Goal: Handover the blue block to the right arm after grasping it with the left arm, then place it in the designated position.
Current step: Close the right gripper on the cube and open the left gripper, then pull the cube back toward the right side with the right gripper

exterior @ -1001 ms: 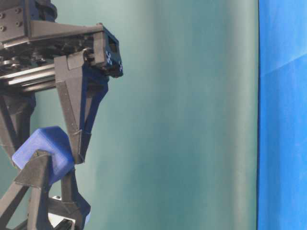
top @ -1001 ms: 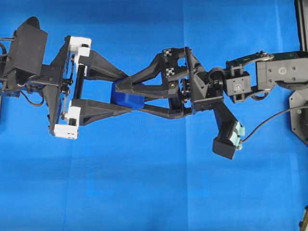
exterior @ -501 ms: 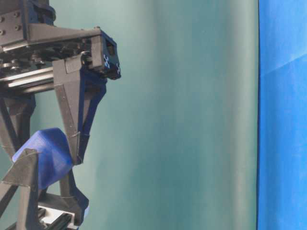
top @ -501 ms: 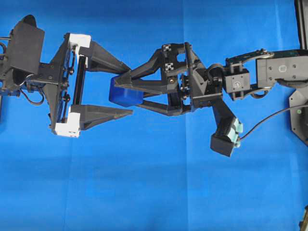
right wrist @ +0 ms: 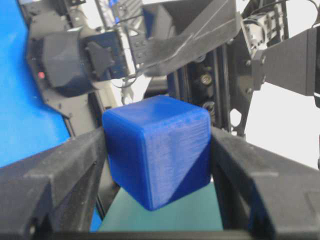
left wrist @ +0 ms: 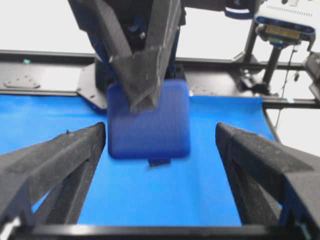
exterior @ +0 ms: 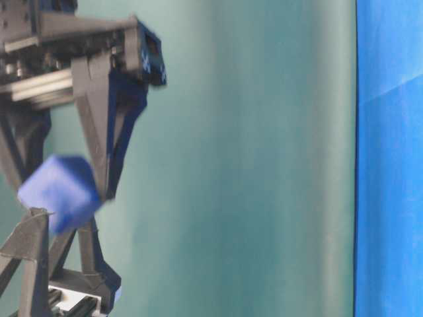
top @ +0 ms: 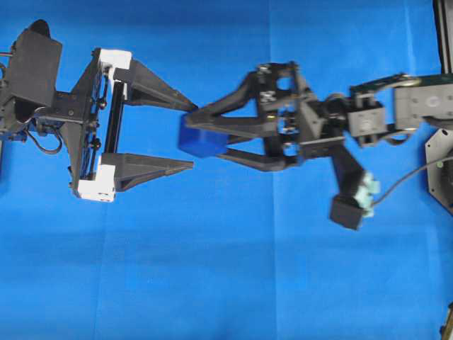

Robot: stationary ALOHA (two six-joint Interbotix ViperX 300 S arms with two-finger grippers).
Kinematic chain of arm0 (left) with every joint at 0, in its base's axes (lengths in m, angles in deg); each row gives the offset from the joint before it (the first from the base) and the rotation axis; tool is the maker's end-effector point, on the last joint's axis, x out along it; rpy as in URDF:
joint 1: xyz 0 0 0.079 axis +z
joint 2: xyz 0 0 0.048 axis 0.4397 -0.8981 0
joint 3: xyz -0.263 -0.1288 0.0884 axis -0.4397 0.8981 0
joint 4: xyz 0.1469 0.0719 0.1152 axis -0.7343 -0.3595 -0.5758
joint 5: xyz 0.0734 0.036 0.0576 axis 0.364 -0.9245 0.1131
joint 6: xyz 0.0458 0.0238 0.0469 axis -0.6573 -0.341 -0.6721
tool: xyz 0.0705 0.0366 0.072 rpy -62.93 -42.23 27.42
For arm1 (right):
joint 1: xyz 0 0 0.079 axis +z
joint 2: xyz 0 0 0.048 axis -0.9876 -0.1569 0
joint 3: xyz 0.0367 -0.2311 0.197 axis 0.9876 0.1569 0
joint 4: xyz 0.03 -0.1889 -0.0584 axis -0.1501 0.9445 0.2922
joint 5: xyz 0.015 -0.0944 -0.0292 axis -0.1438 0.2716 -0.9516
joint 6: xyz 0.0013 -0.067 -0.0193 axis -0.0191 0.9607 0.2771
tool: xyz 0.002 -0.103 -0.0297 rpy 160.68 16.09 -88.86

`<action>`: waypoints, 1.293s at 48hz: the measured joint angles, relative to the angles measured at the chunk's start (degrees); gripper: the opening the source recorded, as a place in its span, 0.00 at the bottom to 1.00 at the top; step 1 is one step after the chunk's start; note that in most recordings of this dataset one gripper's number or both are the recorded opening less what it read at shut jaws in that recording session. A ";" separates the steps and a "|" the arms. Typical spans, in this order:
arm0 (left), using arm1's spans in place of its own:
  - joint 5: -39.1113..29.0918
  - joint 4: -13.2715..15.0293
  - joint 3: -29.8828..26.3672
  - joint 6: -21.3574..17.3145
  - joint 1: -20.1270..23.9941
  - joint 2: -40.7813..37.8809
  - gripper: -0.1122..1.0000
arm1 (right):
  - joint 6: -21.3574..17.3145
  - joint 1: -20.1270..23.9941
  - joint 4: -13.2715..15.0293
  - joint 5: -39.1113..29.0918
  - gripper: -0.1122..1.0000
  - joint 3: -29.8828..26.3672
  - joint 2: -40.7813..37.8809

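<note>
The blue block (top: 199,141) hangs above the cloth, pinched between the two black fingers of my right gripper (top: 204,134), which is shut on it. In the right wrist view the block (right wrist: 157,147) sits tilted, wedged between both fingers (right wrist: 65,170). My left gripper (top: 191,137), the one with white brackets, stands wide open just left of the block, its fingertips apart from it above and below. From the left wrist the block (left wrist: 149,120) appears ahead of the spread fingers (left wrist: 50,165), touching neither. At table level the block (exterior: 59,191) is blurred.
Bright blue cloth (top: 212,283) covers the table under both arms. The right arm's wrist camera housing (top: 352,202) hangs below its forearm. Black frame parts (top: 442,163) stand at the right edge. A teal backdrop (exterior: 264,165) fills the table-level view.
The left gripper has opened wide and let go of the block. The right gripper, still shut on the block, has shifted to the right, away from the left fingers.
</note>
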 measured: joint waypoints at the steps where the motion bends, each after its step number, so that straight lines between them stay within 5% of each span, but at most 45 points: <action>1: 0.00 0.00 0.00 0.09 0.00 0.00 0.94 | -0.09 0.09 0.00 0.00 0.52 0.62 0.70; 29: -0.26 0.00 0.18 0.00 0.00 0.09 0.94 | -0.09 2.72 -0.26 -13.80 0.52 10.55 18.54; 50: -0.26 0.00 0.18 0.00 0.00 0.09 0.94 | -0.09 3.34 -1.67 -17.75 0.52 11.16 20.74; 62: -0.44 0.00 0.18 0.00 0.00 0.09 0.93 | -4.13 3.43 -6.24 -17.84 0.52 11.16 20.83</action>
